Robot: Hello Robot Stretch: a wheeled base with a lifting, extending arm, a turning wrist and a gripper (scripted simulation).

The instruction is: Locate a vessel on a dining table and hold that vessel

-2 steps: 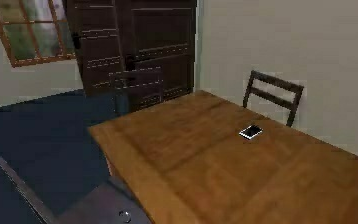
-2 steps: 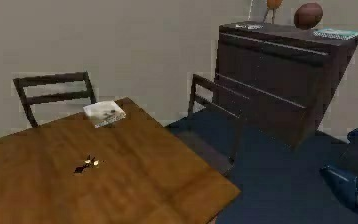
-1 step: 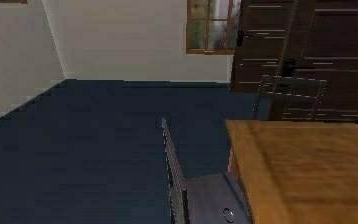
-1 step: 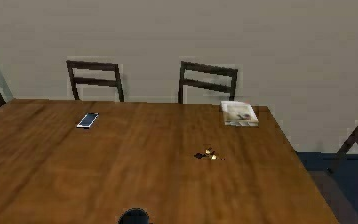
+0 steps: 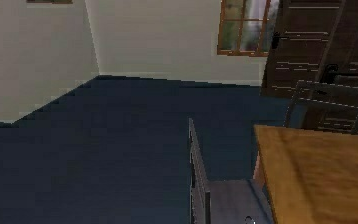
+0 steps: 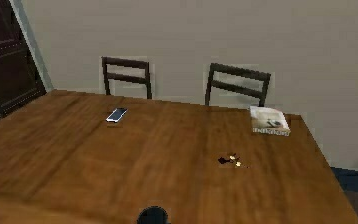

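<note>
Jaws: I cannot tell how they stand. A dark round thing (image 6: 153, 215) sits at the near edge of the surface (image 6: 67, 160); it may be the vessel. Finding looks nearly done; grabbing is left.

A home dining room: a wooden table (image 6: 167, 150) with two chairs (image 6: 126, 66) behind it, and a wood-framed window (image 5: 245, 27) at the forward view's upper right.
</note>
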